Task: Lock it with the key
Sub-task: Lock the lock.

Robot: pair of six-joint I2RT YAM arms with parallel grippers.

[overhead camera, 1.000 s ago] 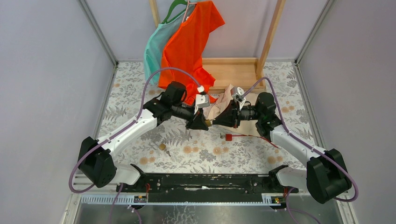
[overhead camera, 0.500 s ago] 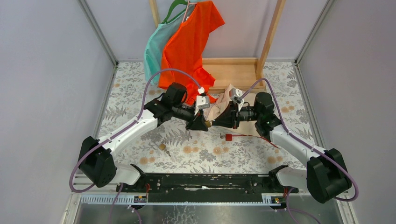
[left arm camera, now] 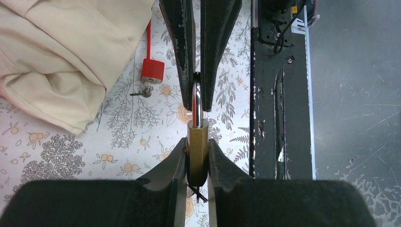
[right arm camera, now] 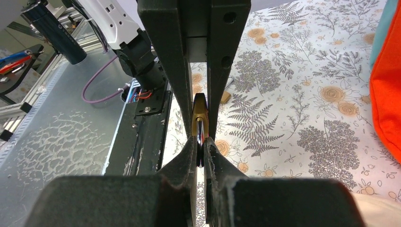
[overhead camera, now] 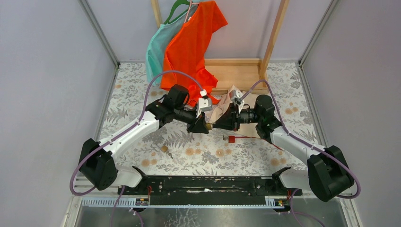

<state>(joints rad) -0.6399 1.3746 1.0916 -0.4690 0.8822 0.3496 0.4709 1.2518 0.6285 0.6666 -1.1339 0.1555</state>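
A brass padlock (left arm camera: 197,137) hangs in the air between both grippers. My left gripper (left arm camera: 197,144) is shut on its brass body. The chrome shackle (left arm camera: 197,101) points away into my right gripper (right arm camera: 200,139), which is shut on it. In the right wrist view the brass body (right arm camera: 199,111) shows just past my fingertips. Seen from above, the left gripper (overhead camera: 203,126) and the right gripper (overhead camera: 216,126) meet tip to tip over the table's middle. A small key (left arm camera: 142,92) lies on the table by a red padlock (left arm camera: 152,71). Thin black wire shows under the brass body.
A beige cloth (left arm camera: 61,56) lies behind the grippers. An orange shirt (overhead camera: 194,42) and a teal one (overhead camera: 158,47) hang on a wooden rack (overhead camera: 272,38). Another small brass lock (overhead camera: 164,148) sits front left. A red cord (overhead camera: 255,138) runs from the red padlock.
The right arm has shifted only very slightly. The left arm has barely moved. Both grips are unchanged.
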